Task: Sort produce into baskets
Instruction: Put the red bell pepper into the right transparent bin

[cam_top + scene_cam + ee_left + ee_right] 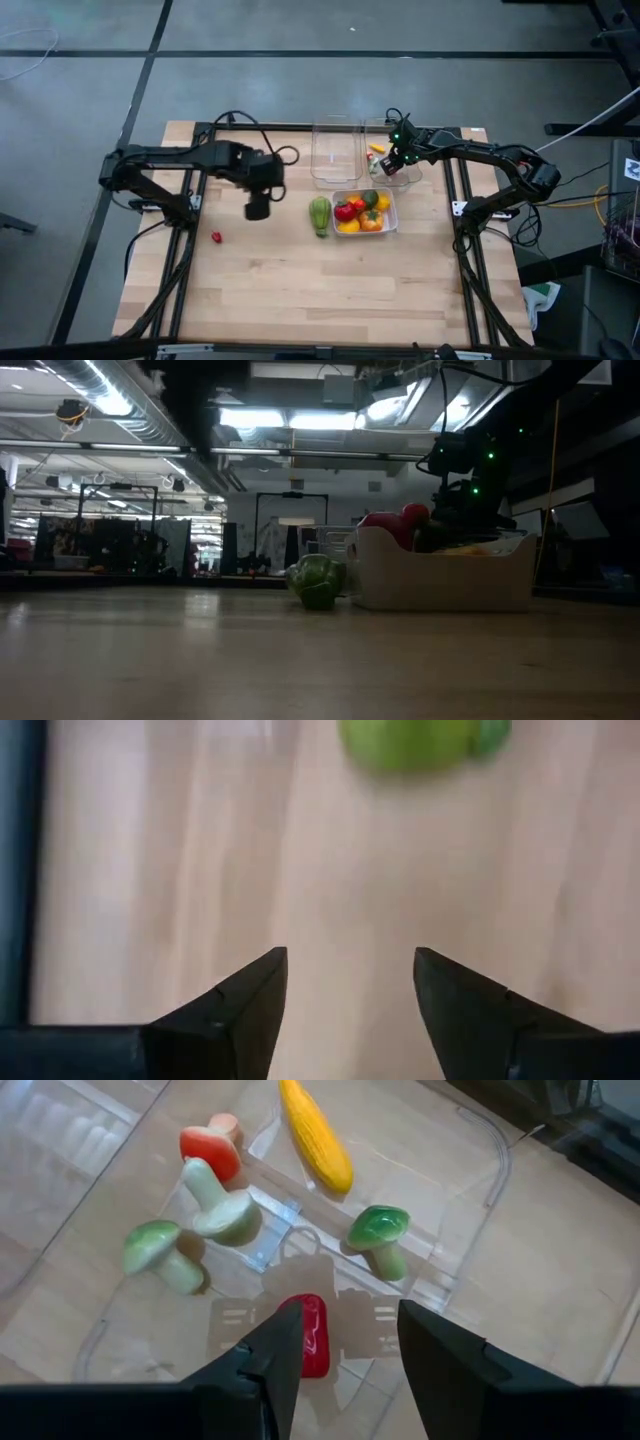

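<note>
Both grippers' jaws gape empty: left gripper (350,982) above bare table (300,290), right gripper (350,1330) over a clear basket (470,1200).

Green ribbed vegetable (317,580) just beside whitish basket (445,582) of produce (398,524).

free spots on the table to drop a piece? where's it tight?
Bare wood along the near edge and between the small red piece and the long green ribbed vegetable. The left clear plastic tub looks empty. Crowded: the whitish shallow tub heaped with produce, and the right clear tub.
</note>
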Robot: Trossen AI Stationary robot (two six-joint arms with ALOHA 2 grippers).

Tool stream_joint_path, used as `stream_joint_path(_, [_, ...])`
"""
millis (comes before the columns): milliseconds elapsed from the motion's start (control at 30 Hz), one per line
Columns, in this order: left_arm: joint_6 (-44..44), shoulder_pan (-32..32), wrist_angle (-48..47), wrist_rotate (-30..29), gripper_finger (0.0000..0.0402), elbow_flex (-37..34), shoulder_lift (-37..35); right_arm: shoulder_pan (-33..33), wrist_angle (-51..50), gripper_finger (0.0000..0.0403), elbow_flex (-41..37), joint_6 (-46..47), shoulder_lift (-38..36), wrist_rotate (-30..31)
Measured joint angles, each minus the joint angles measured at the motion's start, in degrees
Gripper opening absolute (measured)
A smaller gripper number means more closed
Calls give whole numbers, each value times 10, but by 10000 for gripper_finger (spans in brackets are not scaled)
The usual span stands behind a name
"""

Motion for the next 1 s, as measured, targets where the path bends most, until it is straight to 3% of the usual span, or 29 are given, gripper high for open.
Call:
stream_joint_path(167, [-42,-18,-78,23,214,-35,-4,0,-1,163,0,0,0,0])
stream_joint_path(467, [6,-75,-97,105,214,-175,-5,0,-4,163,0,0,0,0])
stream_joint_path(800, [50,-152,-67,111,214,-299,-5,0,-3,163,0,0,0,0])
stream_joint_path(1000, [59,-189,-48,111,214,-299,-2,0,-3,163,0,0,0,-1])
